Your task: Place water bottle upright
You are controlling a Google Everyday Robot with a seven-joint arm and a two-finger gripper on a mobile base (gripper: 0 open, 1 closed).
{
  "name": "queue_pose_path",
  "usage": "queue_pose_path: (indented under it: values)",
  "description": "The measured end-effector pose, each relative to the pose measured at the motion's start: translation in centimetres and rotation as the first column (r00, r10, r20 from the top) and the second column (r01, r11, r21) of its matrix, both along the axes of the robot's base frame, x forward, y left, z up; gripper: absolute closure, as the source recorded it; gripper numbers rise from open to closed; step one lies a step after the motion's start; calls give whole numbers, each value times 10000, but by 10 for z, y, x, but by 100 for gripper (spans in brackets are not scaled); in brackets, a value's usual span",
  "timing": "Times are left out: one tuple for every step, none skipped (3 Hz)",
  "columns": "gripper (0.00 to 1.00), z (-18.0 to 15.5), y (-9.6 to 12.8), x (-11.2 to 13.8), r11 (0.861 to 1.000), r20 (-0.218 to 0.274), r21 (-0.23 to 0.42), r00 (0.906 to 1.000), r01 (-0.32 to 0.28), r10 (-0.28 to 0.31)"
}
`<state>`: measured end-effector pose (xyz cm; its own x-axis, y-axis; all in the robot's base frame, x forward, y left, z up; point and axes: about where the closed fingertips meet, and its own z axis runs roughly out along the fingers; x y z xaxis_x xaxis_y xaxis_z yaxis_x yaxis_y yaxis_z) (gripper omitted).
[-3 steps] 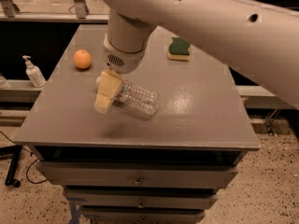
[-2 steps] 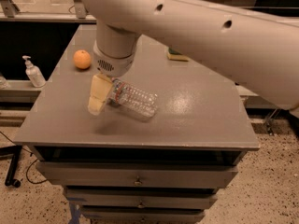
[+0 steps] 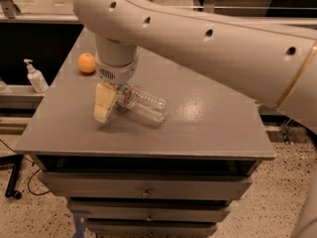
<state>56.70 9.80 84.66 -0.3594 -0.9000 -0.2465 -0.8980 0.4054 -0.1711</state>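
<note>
The water bottle (image 3: 144, 103) is clear ribbed plastic and lies on its side on the grey table top (image 3: 198, 128), left of the middle. Its neck end, with a bit of the coloured label band, points left toward my gripper (image 3: 104, 110). My gripper hangs down from the big white arm (image 3: 208, 38) and sits at the bottle's neck end, low over the table and in front of the cap, which is hidden. The bottle's base points right and toward the front.
An orange (image 3: 87, 63) sits at the table's back left. A small white pump-dispenser bottle (image 3: 35, 77) stands on a lower ledge left of the table. Drawers (image 3: 143, 190) run below the front edge. The arm covers the table's back right.
My gripper has shifted left and slightly down along the bottle's neck end. The arm has swung further across the view. The bottle still lies in the same spot.
</note>
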Motion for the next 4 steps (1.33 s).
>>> queue_pose_path:
  values:
    - [18, -13, -9, 7, 9989, -99, -385, 9996, 267, -271]
    - [41, -14, -18, 13, 9974, -74, -529, 9988, 489, -494]
    - [64, 1, -21, 18, 9979, 49, -284, 9983, 574, -573]
    - [88, 37, -22, 23, 9972, 355, 638, 9985, 382, -406]
